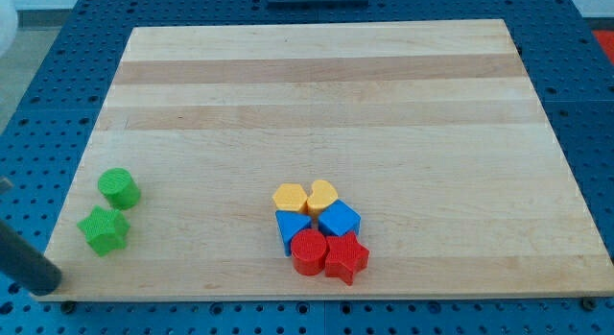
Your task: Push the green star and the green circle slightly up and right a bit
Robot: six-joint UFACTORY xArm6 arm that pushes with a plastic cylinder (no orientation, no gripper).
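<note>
1 straight, smooth, matte black rod, round in section, blunt rounded tip [50, 285], no markings visible

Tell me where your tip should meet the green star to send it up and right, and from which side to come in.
No grasp here, only a push. My tip sits below and to the view's left of the green star, so I would probably press its lower-left face from there. The green circle lies just above and slightly right, roughly along the push line, so it should get carried along.
</note>
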